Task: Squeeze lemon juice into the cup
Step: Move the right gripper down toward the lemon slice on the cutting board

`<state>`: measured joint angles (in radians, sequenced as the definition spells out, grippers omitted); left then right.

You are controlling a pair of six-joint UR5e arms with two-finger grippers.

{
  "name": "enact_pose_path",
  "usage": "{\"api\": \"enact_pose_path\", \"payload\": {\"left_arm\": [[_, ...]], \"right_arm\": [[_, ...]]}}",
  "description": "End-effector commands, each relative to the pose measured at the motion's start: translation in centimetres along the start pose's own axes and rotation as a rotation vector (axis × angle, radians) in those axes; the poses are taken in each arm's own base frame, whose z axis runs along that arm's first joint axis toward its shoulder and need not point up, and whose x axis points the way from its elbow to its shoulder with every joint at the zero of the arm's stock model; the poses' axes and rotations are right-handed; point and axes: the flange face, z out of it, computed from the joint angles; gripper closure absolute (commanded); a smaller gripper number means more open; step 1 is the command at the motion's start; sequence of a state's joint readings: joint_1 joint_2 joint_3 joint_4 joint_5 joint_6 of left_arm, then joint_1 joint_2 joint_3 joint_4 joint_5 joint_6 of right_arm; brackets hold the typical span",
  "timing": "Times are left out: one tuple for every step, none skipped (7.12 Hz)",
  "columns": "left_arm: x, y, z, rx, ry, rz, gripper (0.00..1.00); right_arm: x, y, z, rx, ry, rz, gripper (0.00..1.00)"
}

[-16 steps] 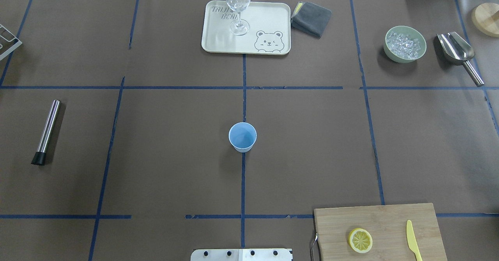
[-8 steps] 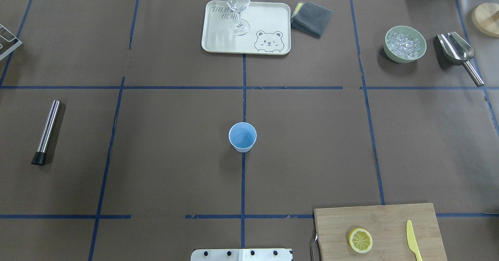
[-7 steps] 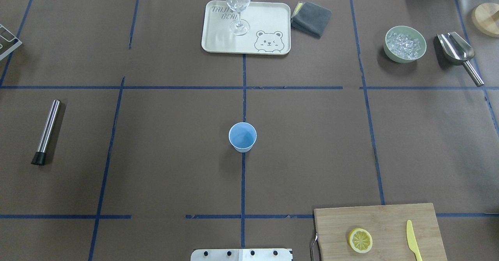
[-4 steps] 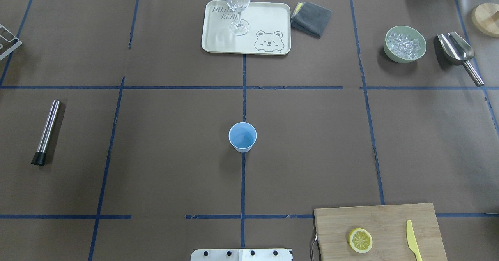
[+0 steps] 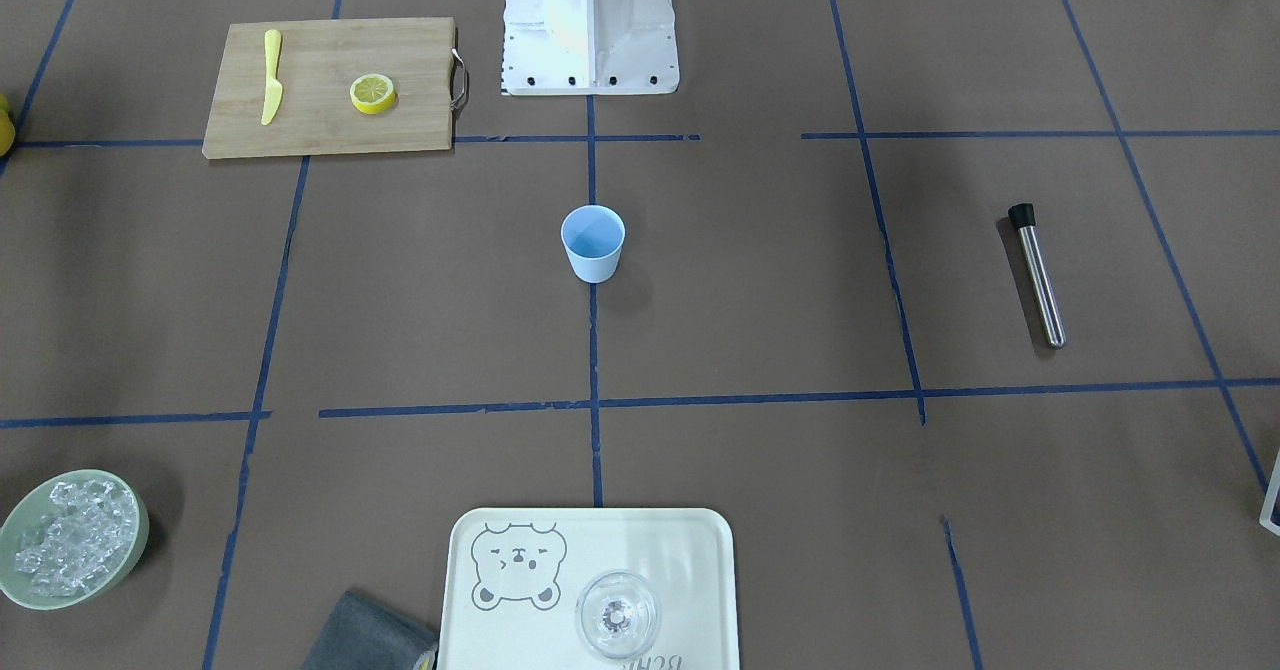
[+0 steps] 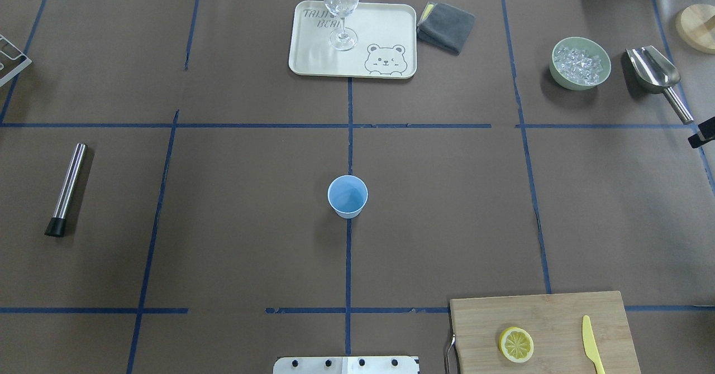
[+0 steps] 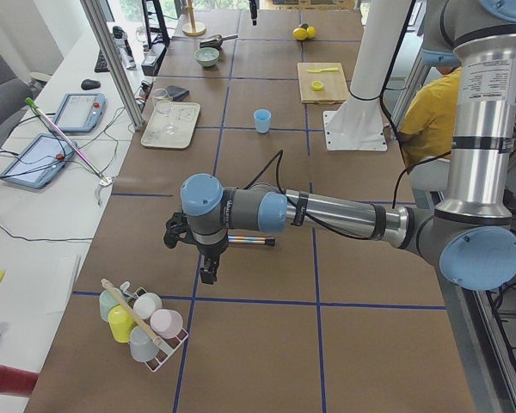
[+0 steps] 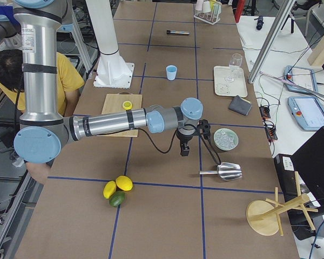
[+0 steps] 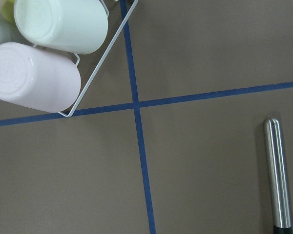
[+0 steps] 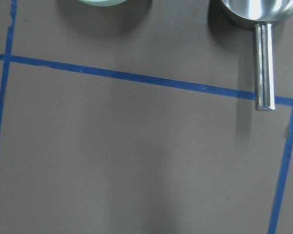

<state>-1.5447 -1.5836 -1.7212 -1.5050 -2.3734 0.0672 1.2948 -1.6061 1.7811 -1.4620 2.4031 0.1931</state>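
Observation:
The lemon [image 6: 516,344] lies cut face up on the wooden cutting board [image 6: 558,312] at the near right, and also shows in the front view [image 5: 373,93]. The light-blue cup [image 6: 347,196] stands upright at the table's middle [image 5: 593,242]. My right gripper [image 8: 184,150] hangs over bare table near the ice bowl and scoop; only a dark sliver of it [image 6: 702,135] shows at the overhead view's right edge. My left gripper [image 7: 208,274] hangs near the cup rack at the far left. I cannot tell whether either is open or shut.
A yellow plastic knife [image 6: 591,345] lies on the board. A steel muddler [image 6: 67,188] lies at the left. A tray [image 6: 385,28] with a clear glass [image 6: 341,5], a grey cloth [image 6: 446,26], an ice bowl [image 6: 580,64] and a scoop [image 6: 656,75] stand at the back.
A dark part of my right gripper has come into the overhead view at its right edge. The lemon, the cup and the other things have not moved.

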Motion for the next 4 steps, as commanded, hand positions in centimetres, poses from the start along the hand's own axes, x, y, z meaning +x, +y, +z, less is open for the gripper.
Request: {"api": "enact_pose_path", "payload": {"left_arm": [[1.1, -0.5, -1.0, 0.044, -0.002, 0.044, 0.0], [1.1, -0.5, -1.1, 0.047, -0.002, 0.048, 0.0], [1.2, -0.5, -1.1, 0.047, -0.002, 0.048, 0.0], [1.2, -0.5, -1.1, 0.047, -0.002, 0.045, 0.0]], "right_arm": [[-3.8, 2.4, 1.8, 0.054, -0.058, -0.08, 0.0], [-7.9, 3.5, 2.4, 0.044, -0.085, -0.045, 0.0], [-12.0, 4.2, 2.1, 0.03, -0.113, 0.04, 0.0], [-16.7, 6.0, 2.0, 0.022, -0.114, 0.065, 0.0]]}}
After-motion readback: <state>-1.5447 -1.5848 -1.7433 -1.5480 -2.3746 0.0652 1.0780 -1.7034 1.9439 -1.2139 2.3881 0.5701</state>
